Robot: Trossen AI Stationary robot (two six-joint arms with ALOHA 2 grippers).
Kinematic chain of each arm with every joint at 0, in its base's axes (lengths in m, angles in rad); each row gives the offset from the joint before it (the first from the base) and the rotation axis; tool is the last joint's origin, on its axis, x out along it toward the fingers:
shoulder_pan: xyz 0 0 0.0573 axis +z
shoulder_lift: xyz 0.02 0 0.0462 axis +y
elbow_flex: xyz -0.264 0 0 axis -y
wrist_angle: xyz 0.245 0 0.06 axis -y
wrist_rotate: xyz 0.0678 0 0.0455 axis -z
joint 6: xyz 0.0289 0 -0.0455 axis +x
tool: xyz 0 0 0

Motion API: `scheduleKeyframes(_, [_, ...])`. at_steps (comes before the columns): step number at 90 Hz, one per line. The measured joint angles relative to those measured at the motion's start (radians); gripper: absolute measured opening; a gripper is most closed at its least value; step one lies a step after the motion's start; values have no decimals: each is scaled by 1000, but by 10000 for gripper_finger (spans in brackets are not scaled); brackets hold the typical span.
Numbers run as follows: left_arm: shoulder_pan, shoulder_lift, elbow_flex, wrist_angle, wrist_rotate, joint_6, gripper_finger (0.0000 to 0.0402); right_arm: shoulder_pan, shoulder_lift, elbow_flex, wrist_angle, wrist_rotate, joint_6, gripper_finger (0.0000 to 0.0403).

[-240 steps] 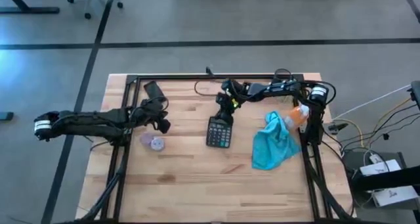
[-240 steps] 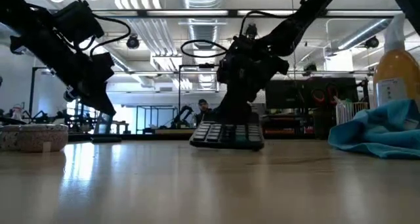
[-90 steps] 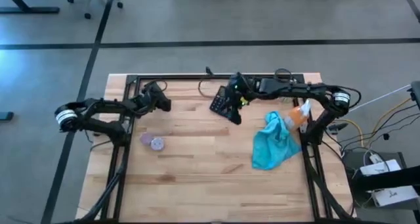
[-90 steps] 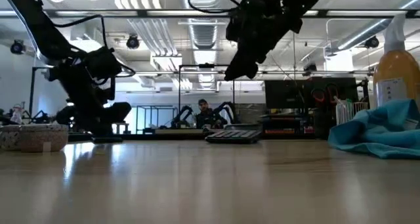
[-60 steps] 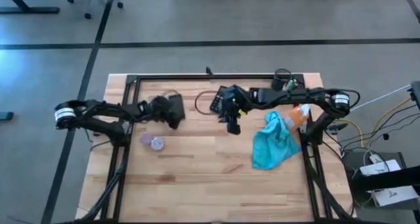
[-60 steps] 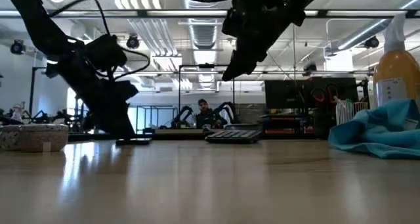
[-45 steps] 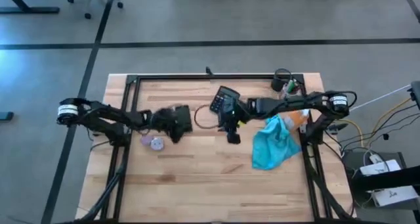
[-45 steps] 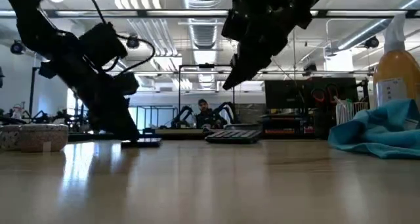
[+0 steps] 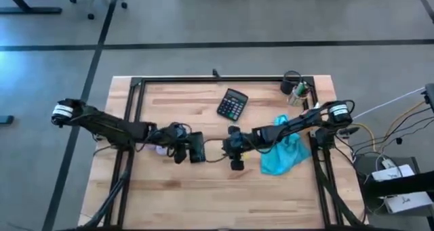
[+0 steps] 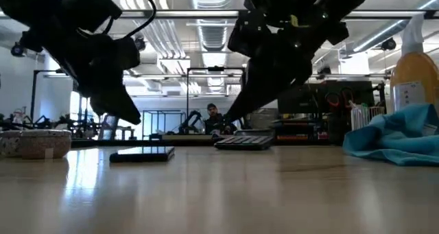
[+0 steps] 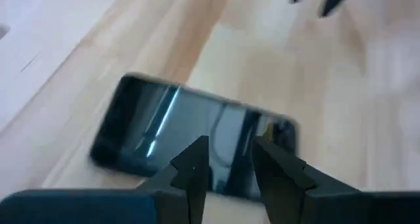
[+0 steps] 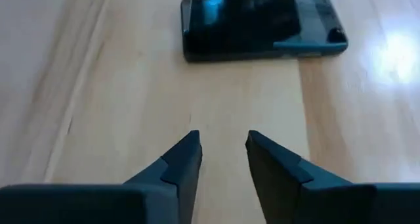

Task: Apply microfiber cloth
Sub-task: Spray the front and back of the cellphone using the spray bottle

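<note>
The turquoise microfiber cloth [image 9: 283, 156] [image 10: 394, 141] lies crumpled on the table's right side, and no gripper touches it. My right arm passes over its far edge. A black phone [image 10: 143, 154] [image 12: 262, 23] lies flat at the table's middle. My left gripper [image 9: 190, 152] [image 11: 230, 161] hangs open just above the phone. My right gripper [image 9: 232, 150] [image 12: 223, 148] is open a little to the phone's right, above bare wood, with nothing between its fingers. The black calculator [image 9: 232, 104] [image 10: 243, 143] lies flat at the far middle.
An orange spray bottle [image 10: 415, 62] stands behind the cloth at the right. A cup of small items [image 9: 296, 87] sits at the far right corner. A small bowl [image 10: 34, 143] is on the left. A black frame [image 9: 203, 79] rims the table.
My left gripper has gone from the far left toward the table's middle and near side, sliding the phone along the table, and now stands raised above it. My right gripper has moved from above the calculator toward the near edge and lower, to the middle. The calculator has moved from the table's middle to the far middle.
</note>
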Motion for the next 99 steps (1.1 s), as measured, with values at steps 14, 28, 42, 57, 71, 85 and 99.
scheduleKeyframes(14, [-36, 25, 11, 94, 0, 61, 119, 8, -41, 42, -170, 25, 33, 132])
scheduleKeyframes(28, [-79, 76, 9, 288, 0, 127, 124, 10, -94, 110, -459, 53, 91, 138])
scheduleKeyframes(42, [-95, 154, 11, 482, -10, 207, 121, 9, -162, 205, -744, 80, 219, 143])
scheduleKeyframes(57, [-95, 264, 22, 690, -98, 256, 136, 0, -258, 263, -963, 85, 391, 153])
scheduleKeyframes(71, [-94, 351, 97, 726, -115, 279, 168, -37, -364, 292, -1131, 131, 583, 167])
scheduleKeyframes(85, [-95, 415, 176, 681, -105, 281, 199, -109, -478, 316, -1297, 203, 801, 181])
scheduleKeyframes(99, [-94, 433, 247, 545, -105, 281, 223, -177, -571, 339, -1443, 232, 957, 194])
